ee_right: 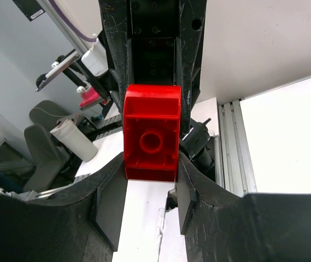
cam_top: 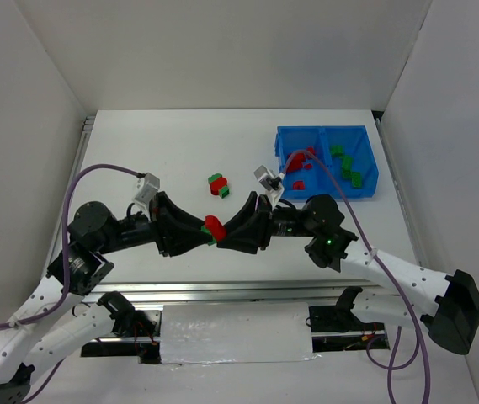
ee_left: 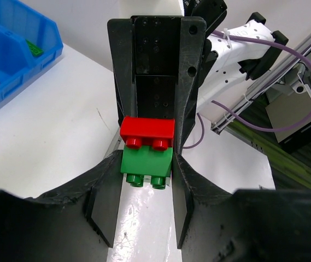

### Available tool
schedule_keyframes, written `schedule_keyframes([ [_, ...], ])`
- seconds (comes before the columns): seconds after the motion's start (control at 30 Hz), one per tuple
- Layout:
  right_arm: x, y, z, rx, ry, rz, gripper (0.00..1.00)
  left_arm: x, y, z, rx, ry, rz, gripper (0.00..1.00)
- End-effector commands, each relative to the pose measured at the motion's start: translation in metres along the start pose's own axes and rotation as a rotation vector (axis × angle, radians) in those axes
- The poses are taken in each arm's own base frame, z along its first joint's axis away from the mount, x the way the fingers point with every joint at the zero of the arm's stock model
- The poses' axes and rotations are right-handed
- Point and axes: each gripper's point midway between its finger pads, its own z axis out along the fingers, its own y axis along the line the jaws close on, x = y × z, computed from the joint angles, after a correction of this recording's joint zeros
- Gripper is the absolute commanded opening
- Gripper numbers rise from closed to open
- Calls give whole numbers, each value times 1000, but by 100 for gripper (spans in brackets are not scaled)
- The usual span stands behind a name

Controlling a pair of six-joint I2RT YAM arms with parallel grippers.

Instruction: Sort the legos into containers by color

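Two joined bricks, one red [ee_left: 147, 130] and one green [ee_left: 146, 161], hang between the arms over the near middle of the desk [cam_top: 155, 143]. The left jaws are closed on the green brick's side faces. The right jaws are clamped on the red brick's side faces. The pair's long axis runs from one wrist to the other. Both bricks' round studs point toward the left wrist, and the red brick's hollow underside, with a single round tube, faces the right wrist. The plastic is smooth, glossy and sharp-edged.

Farther back on the desk lies a stack of three, a red brick between two green ones [cam_top: 218, 185]. The blue bin [cam_top: 362, 143] sits at the far right, its long side running left to right. Red bricks lie in its left compartment and green ones in its right.
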Motion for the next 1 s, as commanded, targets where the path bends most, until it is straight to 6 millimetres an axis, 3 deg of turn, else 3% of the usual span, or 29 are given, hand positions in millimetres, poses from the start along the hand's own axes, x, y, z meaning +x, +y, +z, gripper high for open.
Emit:
schedule_keyframes([
  [0.0, -30, 17, 6, -42, -67, -65, 0, -2, -7, 2, 55, -4, 50, 32],
  [0.07, -32, 18, 7, -44, -67, -68, 0, 1, -4, 3, 48, 6, 42, 24],
  [0.17, -28, 11, 5, -23, -55, -70, 0, -4, 2, 3, 3, -11, 52, 0],
  [0.23, -26, 1, -1, 17, -55, -79, 0, -2, 10, 0, -58, -2, 33, 0],
  [0.33, -20, -24, -27, 80, -60, -73, 0, -6, 17, -7, -117, -36, 59, 0],
  [0.37, -29, -31, -38, 105, -92, -78, 0, -6, 17, -8, -123, -42, 62, 0],
  [0.43, -29, -35, -48, 120, -97, -82, 0, -7, 19, -12, -138, -65, 70, 0],
  [0.53, -37, -64, -70, 267, -120, -99, 0, -6, 20, -14, -148, -65, 72, 0],
  [0.63, -43, -104, -104, 471, -118, -42, 0, -8, 27, -16, -199, -68, 66, 0],
  [0.67, -54, -131, -124, 638, -159, -74, 0, -7, 31, -19, -230, -59, 54, 0],
  [0.77, -74, -190, -189, 1060, -212, -22, 0, -14, 47, -25, -352, -65, 40, 0],
  [0.8, -85, -210, -225, 1232, -266, -14, 0, -6, 55, -29, -402, -29, 18, 0],
  [0.87, -85, -244, -266, 1481, -233, 64, 0, -9, 77, -37, -540, -31, 3, 0],
  [0.97, -84, -288, -297, 1664, -151, 149, 2, 3, 102, -50, -696, 18, -37, 0],
])
